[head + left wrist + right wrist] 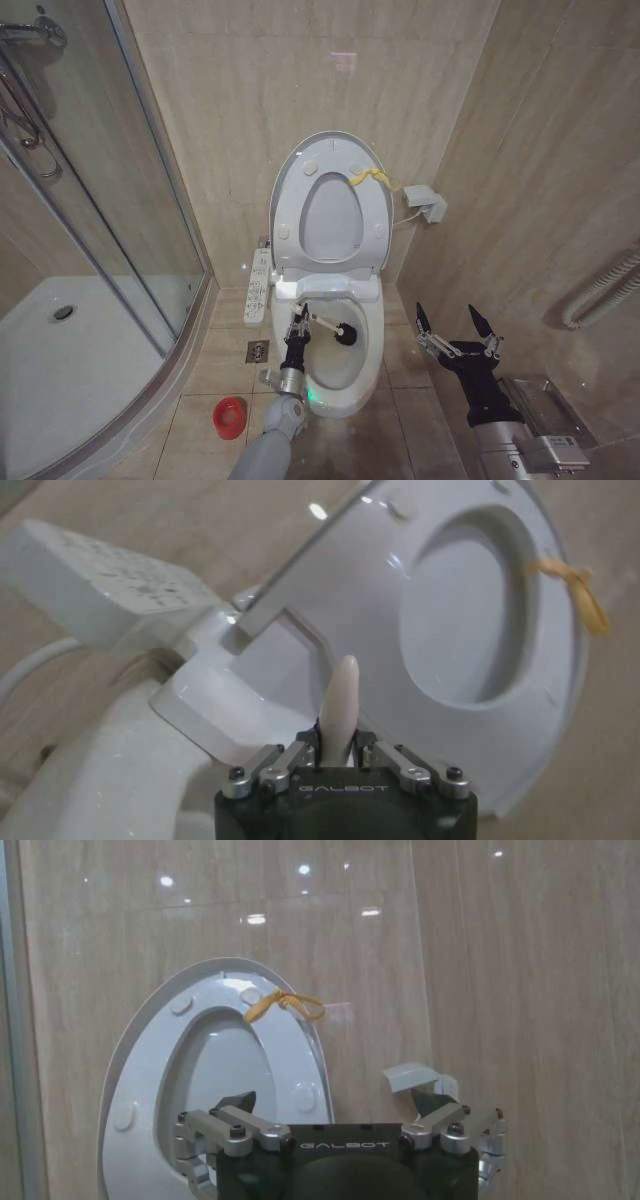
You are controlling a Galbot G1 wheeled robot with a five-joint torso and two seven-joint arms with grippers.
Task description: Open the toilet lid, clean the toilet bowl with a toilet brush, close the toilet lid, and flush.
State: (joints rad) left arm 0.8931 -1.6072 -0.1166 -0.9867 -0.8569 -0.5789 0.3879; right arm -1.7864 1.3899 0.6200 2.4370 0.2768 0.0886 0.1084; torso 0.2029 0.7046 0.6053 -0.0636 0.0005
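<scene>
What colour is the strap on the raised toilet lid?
Yellow; the strap on the toilet lid shows best in the right wrist view.

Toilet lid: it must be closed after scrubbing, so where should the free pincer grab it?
Grip the yellow strap at the raised toilet lid's upper rim, approaching from the front right, where the open right pincer waits. The lid stands upright and glossy; the strap is its only protruding hold.

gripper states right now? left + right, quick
Left gripper: shut on the toilet brush, head in the toilet bowl.
Right gripper: open, holding nothing, beside the toilet.
</scene>
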